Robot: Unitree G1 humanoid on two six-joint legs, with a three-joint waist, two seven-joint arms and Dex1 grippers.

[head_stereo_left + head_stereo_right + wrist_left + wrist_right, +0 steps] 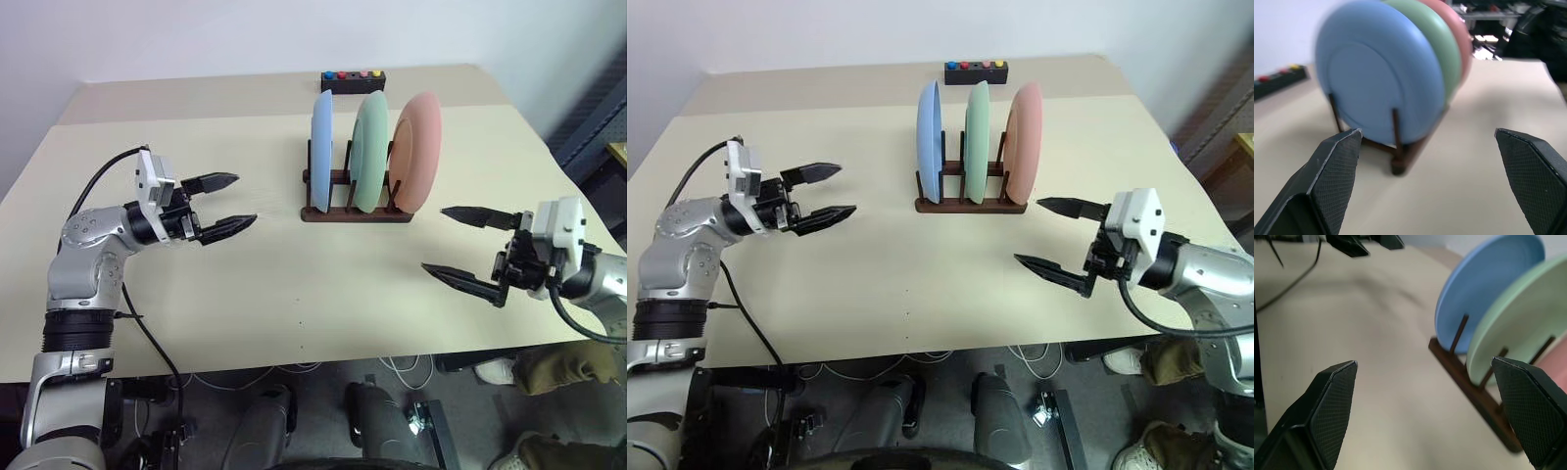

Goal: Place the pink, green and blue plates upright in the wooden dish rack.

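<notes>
Three plates stand upright side by side in the wooden dish rack [355,211] at the middle back of the table: the blue plate [321,149] on the left, the green plate [369,151] in the middle, the pink plate [417,149] on the right. My left gripper [227,203] hovers open over the table to the left of the rack, pointing toward it, nothing between its fingers. My right gripper [458,245] is open and empty to the right and nearer the front edge. The left wrist view looks at the blue plate [1378,93] face-on.
A small black box with coloured buttons [353,79] sits at the table's back edge behind the rack. A cable runs from the left arm down past the front edge. A person's shoes [505,372] show on the floor at the lower right.
</notes>
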